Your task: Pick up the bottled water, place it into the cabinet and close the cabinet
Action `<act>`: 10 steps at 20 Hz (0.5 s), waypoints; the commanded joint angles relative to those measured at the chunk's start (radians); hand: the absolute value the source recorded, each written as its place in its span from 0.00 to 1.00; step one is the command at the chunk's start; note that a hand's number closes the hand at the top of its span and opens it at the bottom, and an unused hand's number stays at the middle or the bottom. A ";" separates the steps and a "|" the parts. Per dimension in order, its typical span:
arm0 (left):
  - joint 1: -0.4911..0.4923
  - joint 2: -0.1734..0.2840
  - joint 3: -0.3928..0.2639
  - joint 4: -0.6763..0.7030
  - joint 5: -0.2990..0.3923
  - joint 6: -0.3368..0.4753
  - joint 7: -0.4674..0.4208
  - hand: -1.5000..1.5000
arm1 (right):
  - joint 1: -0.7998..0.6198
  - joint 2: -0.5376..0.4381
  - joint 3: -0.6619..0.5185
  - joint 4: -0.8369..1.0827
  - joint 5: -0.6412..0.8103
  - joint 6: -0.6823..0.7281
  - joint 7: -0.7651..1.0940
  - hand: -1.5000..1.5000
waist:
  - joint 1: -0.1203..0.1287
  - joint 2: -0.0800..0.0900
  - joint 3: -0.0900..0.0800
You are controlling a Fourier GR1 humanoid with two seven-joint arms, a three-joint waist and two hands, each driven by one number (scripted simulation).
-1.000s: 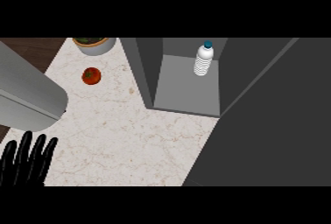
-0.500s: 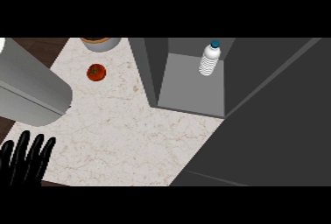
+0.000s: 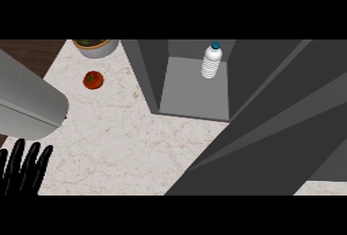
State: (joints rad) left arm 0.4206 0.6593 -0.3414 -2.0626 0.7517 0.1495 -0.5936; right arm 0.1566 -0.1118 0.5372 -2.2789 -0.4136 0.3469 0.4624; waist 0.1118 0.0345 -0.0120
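The bottled water [image 3: 211, 62], clear with a blue cap, stands upright at the back of the open grey cabinet [image 3: 193, 94]. The dark cabinet door [image 3: 271, 137] slants across the right half of the view, from the upper right down to the lower middle. My left hand [image 3: 24, 167] shows at the lower left corner, open with fingers up, resting far from the bottle and holding nothing. My right hand does not show.
A thick grey rounded object [image 3: 27, 103] fills the left edge above the hand. A tomato [image 3: 93, 80] lies on the marble counter [image 3: 129, 147] at the upper left, beside a grey pot with a plant at the top edge.
The door has shifted slightly, baring a strip of counter at the lower right. The bottle, the tomato and the left hand stay where they were.
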 commanded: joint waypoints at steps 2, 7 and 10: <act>0.005 -0.004 0.003 0.004 0.010 -0.011 -0.003 0.00 | -0.124 0.106 -0.096 0.166 0.049 -0.221 -0.026 1.00 | 0.016 0.006 0.002; 0.000 0.017 0.010 0.030 0.016 -0.054 0.000 0.00 | -0.347 0.109 -0.180 0.346 0.030 -0.388 -0.053 1.00 | 0.038 0.006 0.004; 0.006 0.008 0.002 0.034 0.017 -0.065 -0.006 0.00 | -0.525 0.111 -0.201 0.496 0.005 -0.500 -0.046 1.00 | 0.035 -0.004 0.007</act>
State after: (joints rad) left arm 0.4227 0.6659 -0.3410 -2.0451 0.7619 0.1056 -0.5974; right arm -0.1855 -0.0180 0.3733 -1.9398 -0.3987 -0.0128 0.4172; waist 0.1440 0.0347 -0.0073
